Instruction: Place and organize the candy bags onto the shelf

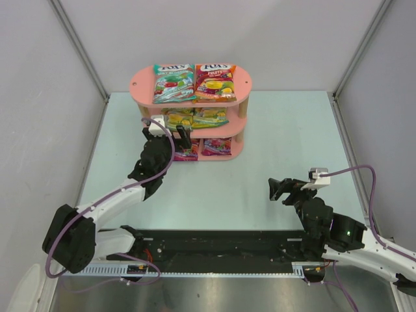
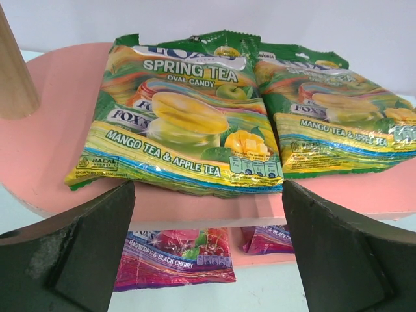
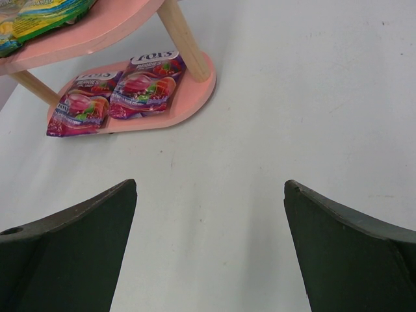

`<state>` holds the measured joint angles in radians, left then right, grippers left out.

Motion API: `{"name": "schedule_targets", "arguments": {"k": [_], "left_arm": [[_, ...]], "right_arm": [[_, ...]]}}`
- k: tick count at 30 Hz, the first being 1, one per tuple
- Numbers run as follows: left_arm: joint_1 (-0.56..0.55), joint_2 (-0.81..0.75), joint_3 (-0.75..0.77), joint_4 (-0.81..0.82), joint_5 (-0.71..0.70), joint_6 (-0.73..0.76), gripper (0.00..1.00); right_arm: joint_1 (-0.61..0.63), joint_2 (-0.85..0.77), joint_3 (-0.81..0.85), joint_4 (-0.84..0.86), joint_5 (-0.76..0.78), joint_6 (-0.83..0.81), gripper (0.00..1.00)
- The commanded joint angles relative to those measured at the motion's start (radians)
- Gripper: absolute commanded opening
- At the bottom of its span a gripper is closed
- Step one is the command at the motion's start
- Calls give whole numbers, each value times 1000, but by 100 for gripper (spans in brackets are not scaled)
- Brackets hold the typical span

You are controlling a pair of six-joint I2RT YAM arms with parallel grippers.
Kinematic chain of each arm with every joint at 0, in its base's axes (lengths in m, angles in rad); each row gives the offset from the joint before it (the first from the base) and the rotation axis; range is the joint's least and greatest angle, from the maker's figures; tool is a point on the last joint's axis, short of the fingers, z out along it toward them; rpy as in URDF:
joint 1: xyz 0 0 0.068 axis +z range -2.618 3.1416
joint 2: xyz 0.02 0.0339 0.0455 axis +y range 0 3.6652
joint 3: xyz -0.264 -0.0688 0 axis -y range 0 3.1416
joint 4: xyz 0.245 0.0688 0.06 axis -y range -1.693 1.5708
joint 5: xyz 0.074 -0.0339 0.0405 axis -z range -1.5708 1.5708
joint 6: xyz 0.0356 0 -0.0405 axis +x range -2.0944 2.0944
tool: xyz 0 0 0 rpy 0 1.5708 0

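The pink shelf stands at the back of the table with candy bags on all three boards. A teal bag and a red-orange bag lie on top. Two yellow-green bags lie side by side on the middle board. Two purple bags lie on the bottom board. My left gripper is open and empty, just in front of the middle board's edge. My right gripper is open and empty above bare table, well to the right of the shelf.
Grey walls enclose the pale table on three sides. A black rail runs along the near edge between the arm bases. A wooden post of the shelf stands close to the left gripper's left side.
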<state>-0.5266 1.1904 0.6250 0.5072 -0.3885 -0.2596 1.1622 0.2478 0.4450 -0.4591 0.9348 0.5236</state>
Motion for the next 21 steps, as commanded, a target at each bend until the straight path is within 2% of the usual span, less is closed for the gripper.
{"name": "schedule_targets", "arguments": {"k": [1,9,21], "left_arm": [[7,-84,18,19,2,22,100],[2,-374,-50,-139,-15,-26,100],[-13,-802,-353,-459,-145,-219,100]], "right_arm": [[1,7,-2,5,24,4,100],[4,8,-2,5,25,4,100],[4,8,-2,2,25,4,100]]}}
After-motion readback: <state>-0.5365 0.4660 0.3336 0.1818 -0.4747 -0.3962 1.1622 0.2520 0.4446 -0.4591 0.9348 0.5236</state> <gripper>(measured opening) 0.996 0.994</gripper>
